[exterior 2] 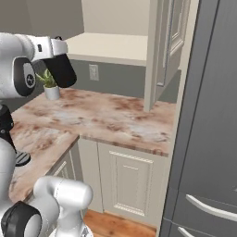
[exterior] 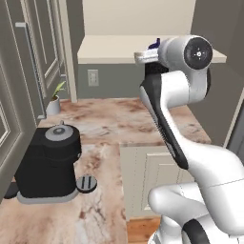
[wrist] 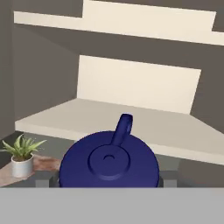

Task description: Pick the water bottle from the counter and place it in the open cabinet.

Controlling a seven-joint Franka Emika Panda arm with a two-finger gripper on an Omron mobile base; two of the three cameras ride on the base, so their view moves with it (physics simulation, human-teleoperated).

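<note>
Claw (wrist: 108,181) grips the small black water bottle with dark blue screw cap (wrist: 109,162), seemingly by its body so the cap faces the hand camera, centre bottom of frame. Bottle is raised level with the cream shelf board of the open grey-framed cabinet (wrist: 131,124), apparently for insertion. Finger tips show on either side of the cap. Mottled beige marble surface (exterior: 119,121) lies below.

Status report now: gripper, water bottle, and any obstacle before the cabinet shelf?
Gripper shut on water bottle, raised at shelf height. Open cabinet shelf ahead, bare. No obstacle seen between.
</note>
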